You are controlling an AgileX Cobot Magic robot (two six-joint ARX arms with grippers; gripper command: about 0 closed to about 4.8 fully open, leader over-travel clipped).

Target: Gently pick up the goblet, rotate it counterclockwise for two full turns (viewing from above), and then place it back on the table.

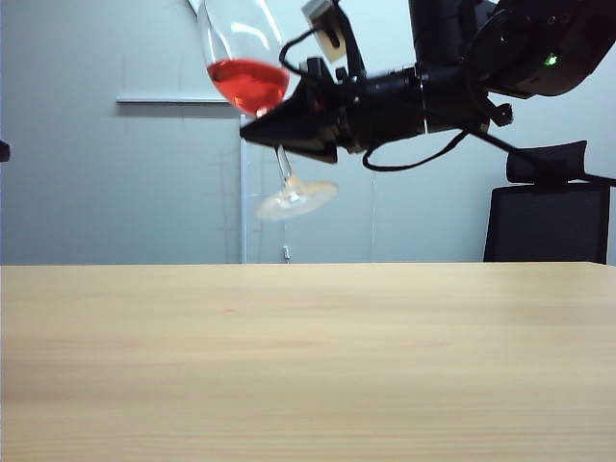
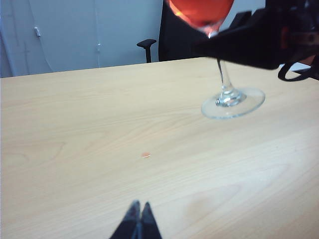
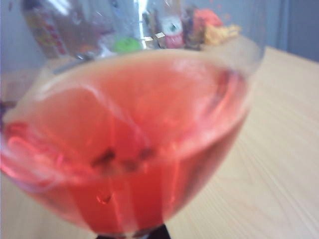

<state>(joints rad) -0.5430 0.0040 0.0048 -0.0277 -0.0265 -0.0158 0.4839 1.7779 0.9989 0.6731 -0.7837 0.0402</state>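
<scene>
The tall clear goblet [image 1: 252, 87], with red liquid in the lower part of its tulip bowl, is already off the wide light beige wood-grain surface [image 1: 308, 366] and hangs well above it, so the pick-up is done. Judging from its lean in the exterior view, with the round foot swung out to one side, the rotation is probably under way; how much of the two turns is complete cannot be told. Setting it back on the surface is left to do.

The right gripper [image 1: 265, 130] reaches in level from the right of the goblet, its black jaws closed narrowly on the thin stem just below the bowl, with the foot hanging free beneath. In the right wrist view the bowl fills nearly everything above the jaws.

The left gripper [image 2: 138, 219] is held well above the surface, well apart from the goblet, jaws pressed together and holding nothing.
</scene>
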